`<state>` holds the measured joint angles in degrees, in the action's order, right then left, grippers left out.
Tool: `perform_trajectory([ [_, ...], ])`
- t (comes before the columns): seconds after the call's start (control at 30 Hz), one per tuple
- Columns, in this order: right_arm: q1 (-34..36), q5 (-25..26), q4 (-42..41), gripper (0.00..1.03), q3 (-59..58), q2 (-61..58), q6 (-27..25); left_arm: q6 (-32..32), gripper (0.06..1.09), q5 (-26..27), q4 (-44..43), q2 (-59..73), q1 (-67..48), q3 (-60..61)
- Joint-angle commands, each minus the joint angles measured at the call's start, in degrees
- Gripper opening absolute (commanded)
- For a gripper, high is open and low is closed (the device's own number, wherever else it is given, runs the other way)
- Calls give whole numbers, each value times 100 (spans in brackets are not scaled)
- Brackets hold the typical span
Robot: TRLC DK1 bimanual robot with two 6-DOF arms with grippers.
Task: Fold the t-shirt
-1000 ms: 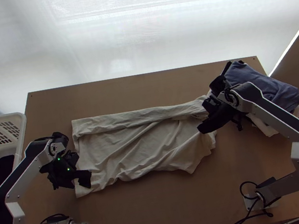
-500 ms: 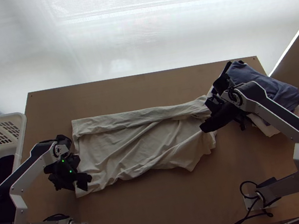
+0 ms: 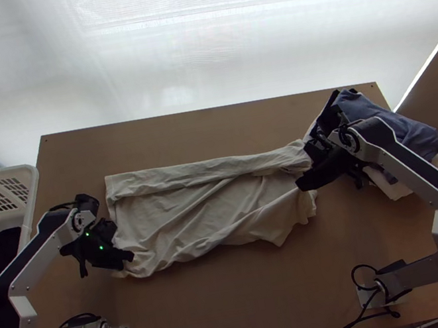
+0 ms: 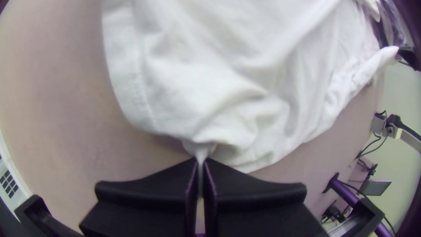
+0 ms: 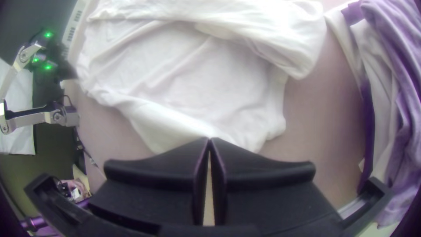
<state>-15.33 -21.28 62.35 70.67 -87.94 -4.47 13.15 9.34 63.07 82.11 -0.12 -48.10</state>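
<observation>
The cream t-shirt (image 3: 214, 215) lies wide across the middle of the table, its far side folded over in a long strip and its near part wrinkled. At its near left corner is my left gripper (image 3: 127, 256). In the left wrist view, my left gripper (image 4: 201, 162) is shut on a pinched bit of the shirt's edge (image 4: 197, 147). My right gripper (image 3: 300, 184) is over the shirt's right end. The right wrist view has the right gripper (image 5: 209, 140) with its fingertips together, the shirt (image 5: 193, 83) beyond them and no cloth visible between.
A pile of folded clothes, blue-grey on top (image 3: 383, 123), lies at the table's far right corner, beside the right arm. A white basket (image 3: 32, 188) stands off the left edge. Bare table (image 3: 241, 294) lies between the shirt and the near edge.
My left gripper has closed on the shirt's near left corner, which is drawn in and bunched. The shirt's near edge has shifted slightly up the picture. The right gripper has moved a little to the right.
</observation>
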Motion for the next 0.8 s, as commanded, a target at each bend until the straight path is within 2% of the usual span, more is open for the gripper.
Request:
perform_trajectory([
  [0.0, 180, 1, 23, 3, 8, 84, -54, 100, 9, 507, 153, -2, 592, -754],
  [0.27, 285, 1, 58, 3, 43, 181, -116, -155, 9, 1052, 461, 447, 1102, -1580],
  [0.77, 575, 54, 58, 3, 359, 67, -283, -673, 9, 1360, 601, 1062, 1524, -2547],
])
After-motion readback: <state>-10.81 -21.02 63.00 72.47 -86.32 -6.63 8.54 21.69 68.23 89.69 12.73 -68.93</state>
